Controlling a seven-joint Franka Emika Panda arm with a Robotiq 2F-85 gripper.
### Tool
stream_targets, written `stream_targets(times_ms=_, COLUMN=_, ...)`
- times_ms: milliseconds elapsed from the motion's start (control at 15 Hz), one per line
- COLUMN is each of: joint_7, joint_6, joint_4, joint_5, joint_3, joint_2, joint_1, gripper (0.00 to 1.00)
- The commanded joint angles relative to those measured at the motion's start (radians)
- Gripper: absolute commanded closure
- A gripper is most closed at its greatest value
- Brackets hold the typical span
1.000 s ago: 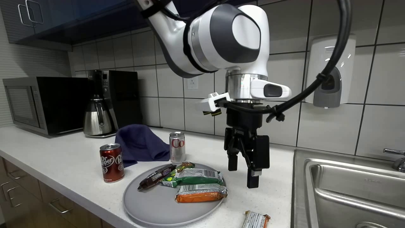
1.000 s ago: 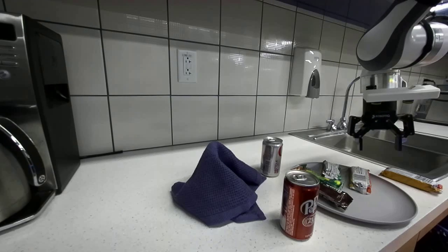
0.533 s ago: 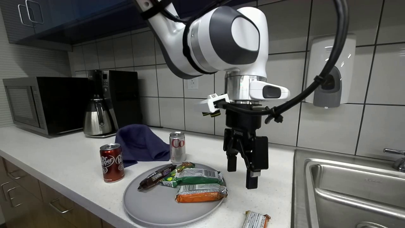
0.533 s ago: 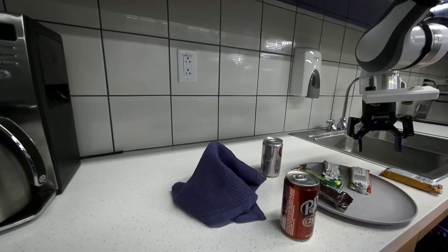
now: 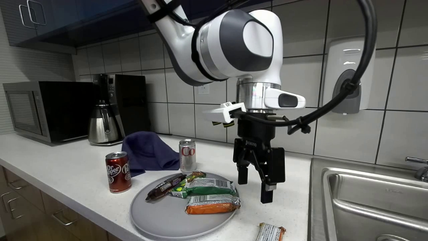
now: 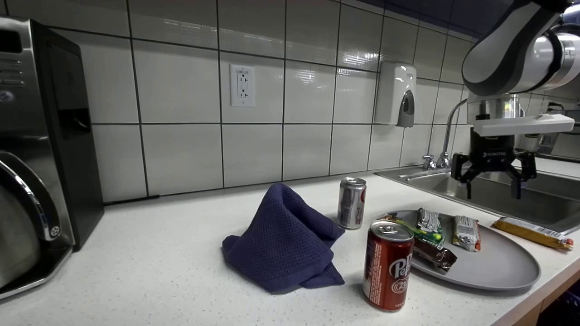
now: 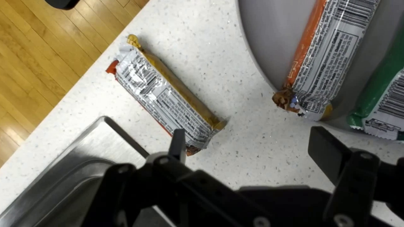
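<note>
1. Grey plate [image 5: 164, 219] on the counter [image 5: 80, 164]. Carries a brown bar [image 5: 165, 188], green bar [image 5: 210, 186], orange bar [image 5: 207, 209], its end reaching the rim, and a yellow-green wrapper [image 5: 177, 193], partly covered by the green one.

2. Steel sink [image 5: 317, 201]: cut off by the frame in all three views; drain [image 5: 391, 237] just shows at the lower edge of an exterior view.

3. Red can [image 6: 387, 271] and silver can [image 6: 350, 203], upright near the plate. Contents hidden. Red can masks some of the plate's edge in that view.

4. Carafe [image 5: 103, 127] in the coffee maker [image 5: 133, 100]; steel wall, contents hidden. Microwave [image 5: 67, 107]: door too dark to see through.

5. Gripper [image 6: 493, 192]: raised above the counter, fingers [image 7: 328, 154] spread wide, grasping nothing; counter shows between them.

6. Loose bar [image 7: 167, 97]: on the counter between plate and sink, silver back up. One fingertip overlaps its end in the wrist view; lower edge crops it in an exterior view.

7. Wrist view: plate and green bar run out of frame. Dark object [image 7: 63, 2] at upper left, too cropped to identify.

8. Cloth [image 6: 285, 253], rumpled; cannot tell what lies under its folds.
</note>
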Motion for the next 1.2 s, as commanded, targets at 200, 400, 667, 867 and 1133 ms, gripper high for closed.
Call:
stream_targets(times_ms=200, joint_7=-0.179, joint_6=0.038, joint_4=-0.064, joint_5=-0.005, joint_3=-0.007, joint_2=-0.079, joint_1=-0.029, gripper=0.0)
stream_targets(times_ms=400, joint_7=-0.26, joint_6=0.05, joint_4=-0.098, joint_5=-0.023, joint_3=-0.016, joint_2=-0.122, joint_1=-0.043, gripper=0.0)
stream_targets(times_ms=667, joint_7=-0.361, joint_6=0.071, joint_4=-0.144, joint_5=-0.041, joint_3=-0.032, joint_2=-0.169, joint_1=-0.063, gripper=0.0)
stream_targets(times_ms=867, joint_7=-0.41, joint_6=0.084, joint_4=-0.17, joint_5=-0.052, joint_3=-0.041, joint_2=-0.186, joint_1=-0.076, gripper=0.0)
stream_targets(times_ms=1133, joint_7=-0.428, joint_6=0.119, joint_4=-0.186, joint_5=-0.062, joint_3=-0.049, joint_2=-0.168, joint_1=-0.085, gripper=0.0)
